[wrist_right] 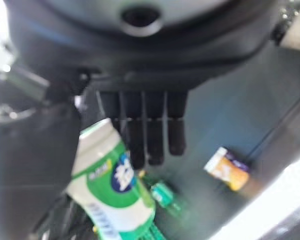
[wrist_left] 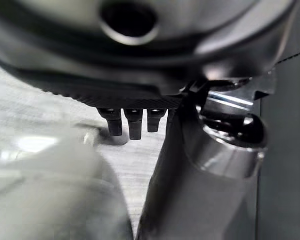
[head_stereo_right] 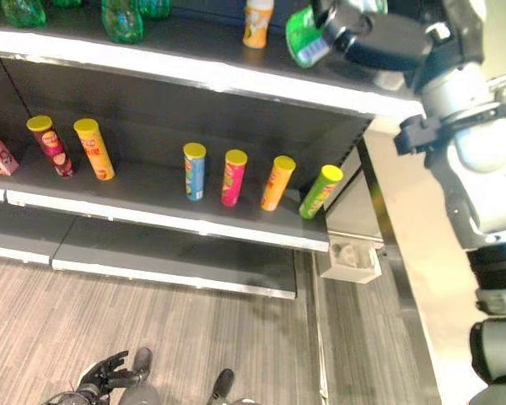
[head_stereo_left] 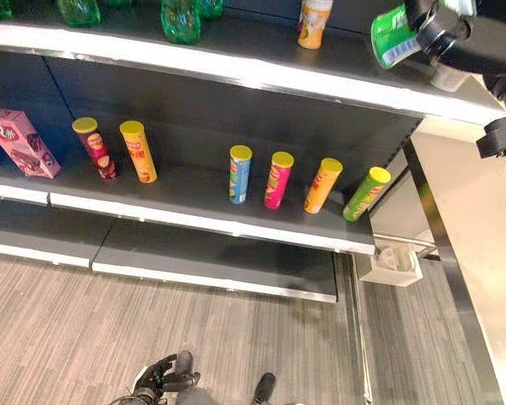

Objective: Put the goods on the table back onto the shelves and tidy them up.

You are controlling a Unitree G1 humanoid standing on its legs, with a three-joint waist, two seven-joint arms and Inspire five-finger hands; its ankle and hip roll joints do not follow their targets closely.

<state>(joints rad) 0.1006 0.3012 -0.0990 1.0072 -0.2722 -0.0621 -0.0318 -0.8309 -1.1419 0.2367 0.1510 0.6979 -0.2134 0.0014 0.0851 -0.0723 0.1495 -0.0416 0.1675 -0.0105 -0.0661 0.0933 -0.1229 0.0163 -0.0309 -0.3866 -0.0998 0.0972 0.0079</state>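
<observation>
My right hand [head_stereo_left: 455, 38] is raised to the top shelf [head_stereo_left: 261, 72] and is shut on a green and white container [head_stereo_left: 394, 35], which tilts over the shelf's right end. In the right wrist view the container [wrist_right: 112, 195] sits between the thumb and the fingers [wrist_right: 155, 130]. An orange and white bottle [head_stereo_left: 314, 23] stands on the same shelf, with green bottles [head_stereo_left: 181, 21] further left. My left hand [head_stereo_left: 156, 380] hangs low over the floor, fingers relaxed and holding nothing.
The middle shelf [head_stereo_left: 194, 215] carries several upright chip cans, among them a yellow one [head_stereo_left: 139, 152], a blue one [head_stereo_left: 239, 174] and a green one [head_stereo_left: 367, 194], plus a pink box [head_stereo_left: 21, 142] at the left. A white box [head_stereo_left: 392, 266] sits by the shelf's right foot. A beige table [head_stereo_left: 481, 253] runs along the right.
</observation>
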